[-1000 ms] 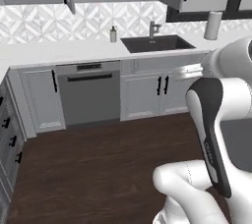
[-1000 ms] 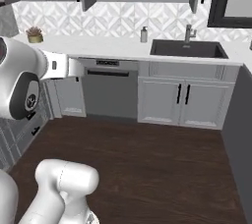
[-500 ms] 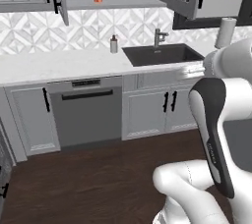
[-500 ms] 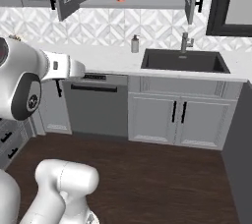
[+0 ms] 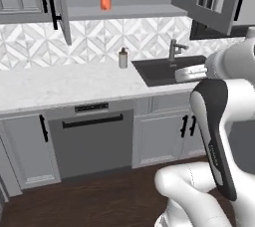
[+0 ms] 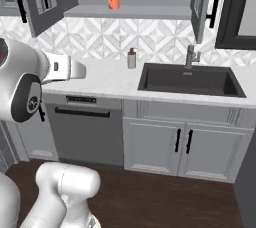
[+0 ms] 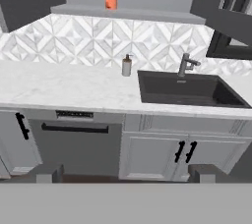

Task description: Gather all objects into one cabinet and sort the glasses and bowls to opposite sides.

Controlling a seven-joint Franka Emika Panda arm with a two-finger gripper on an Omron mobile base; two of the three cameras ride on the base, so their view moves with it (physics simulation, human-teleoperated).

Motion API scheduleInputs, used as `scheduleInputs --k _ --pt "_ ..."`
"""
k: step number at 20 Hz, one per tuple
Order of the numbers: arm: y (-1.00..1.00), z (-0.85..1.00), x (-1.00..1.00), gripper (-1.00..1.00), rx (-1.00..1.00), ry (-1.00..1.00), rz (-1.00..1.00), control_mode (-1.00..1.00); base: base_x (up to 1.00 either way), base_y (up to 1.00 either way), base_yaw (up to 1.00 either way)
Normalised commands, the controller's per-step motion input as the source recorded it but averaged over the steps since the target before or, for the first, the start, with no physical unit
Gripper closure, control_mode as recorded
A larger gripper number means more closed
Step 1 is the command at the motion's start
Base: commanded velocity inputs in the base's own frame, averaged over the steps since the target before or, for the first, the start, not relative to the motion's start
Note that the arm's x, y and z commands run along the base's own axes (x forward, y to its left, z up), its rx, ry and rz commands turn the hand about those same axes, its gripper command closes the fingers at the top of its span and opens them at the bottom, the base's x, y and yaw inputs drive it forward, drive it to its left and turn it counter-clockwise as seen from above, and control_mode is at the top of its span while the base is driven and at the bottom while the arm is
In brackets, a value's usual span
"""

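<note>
- My claw (image 7: 126, 178), low centre of the hand view, stands with its dark tips spread wide, nothing between them.
- Far beyond it, a small orange-salmon cup (image 7: 111, 1) sits upright on the flat grey shelf of the open grey wall cabinet (image 7: 162, 15), upper centre of the frame; its doors hang open.
- Below: a grey soap pump bottle (image 7: 127, 66) beside the dark sink (image 7: 189, 90).
- I judge this the approach; next I must close in and reach upward.
- No readable writing.
</note>
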Motion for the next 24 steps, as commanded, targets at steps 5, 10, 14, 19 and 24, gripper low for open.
scheduleInputs --k 5,10,14,19,24 --pt "0.0 0.0 0.0 -1.0 0.0 0.0 0.0 1.0 0.91 0.0 0.0" --pt "0.0 0.0 0.0 -1.0 0.0 0.0 0.0 1.0 0.65 0.0 -0.02" --pt "0.0 0.0 0.0 -1.0 0.0 0.0 0.0 1.0 0.4 0.06 -0.03" --pt "0.0 0.0 0.0 -1.0 0.0 0.0 0.0 1.0 0.72 0.11 -0.05" --pt "0.0 0.0 0.0 -1.0 0.0 0.0 0.0 1.0 0.77 0.08 -0.04"
